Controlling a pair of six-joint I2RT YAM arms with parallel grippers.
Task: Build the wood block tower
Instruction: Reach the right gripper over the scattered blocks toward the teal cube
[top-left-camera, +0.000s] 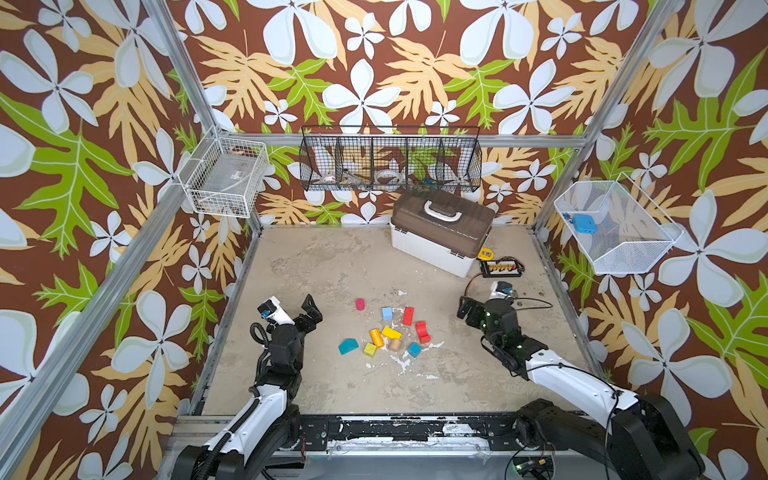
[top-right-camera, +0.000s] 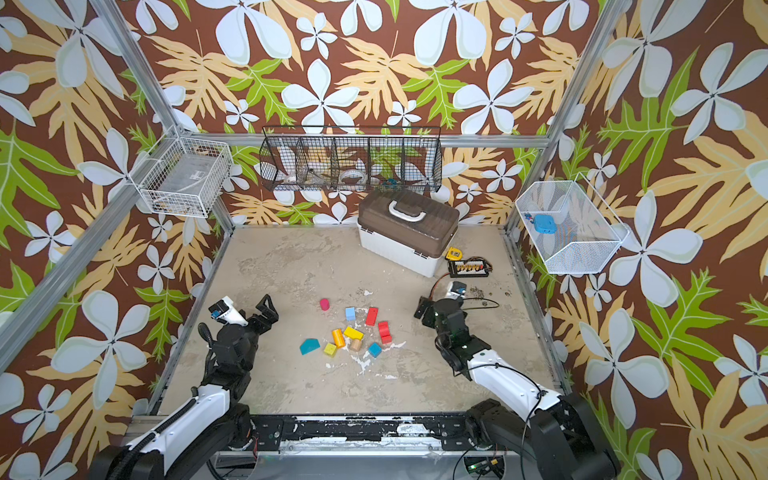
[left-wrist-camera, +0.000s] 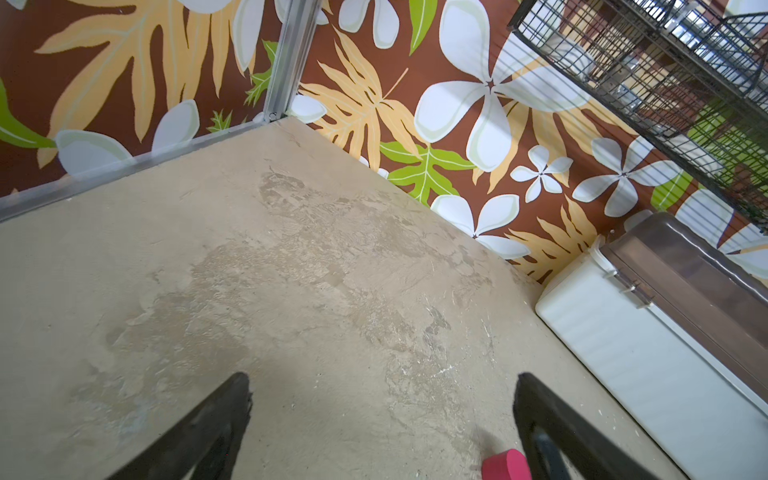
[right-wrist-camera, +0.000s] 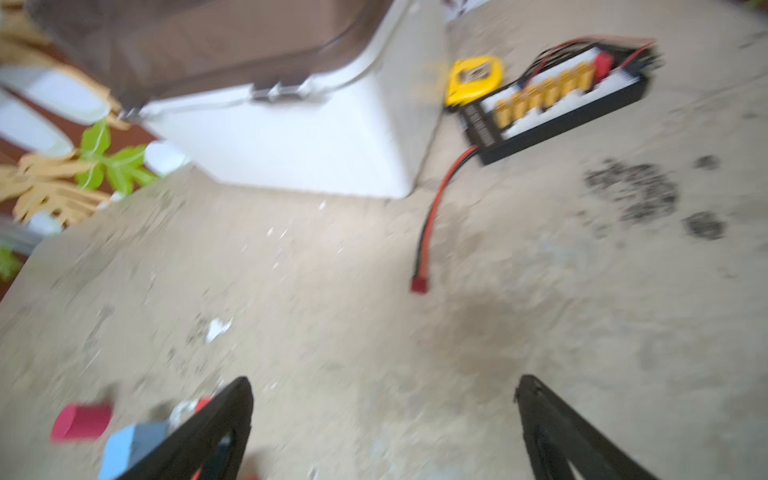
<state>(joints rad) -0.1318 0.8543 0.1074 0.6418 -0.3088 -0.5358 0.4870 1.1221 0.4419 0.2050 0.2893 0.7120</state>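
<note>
Nothing in hand; nothing stacked yet. We note the wood blocks (top-left-camera: 391, 332) lying loose mid-surface (top-left-camera: 316, 257), between the arms. Both the left tool (left-wrist-camera: 384, 380) and the right tool (right-wrist-camera: 384, 384) gape wide, empty. Next, we judge: square the jaws over a cube for the base.

Left gripper (left-wrist-camera: 382, 380) and right gripper (right-wrist-camera: 383, 380) both hang low, jaws spread wide, holding nothing.

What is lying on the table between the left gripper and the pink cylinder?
Nothing. In both top views only bare table separates the open left gripper from the pink cylinder.
</note>
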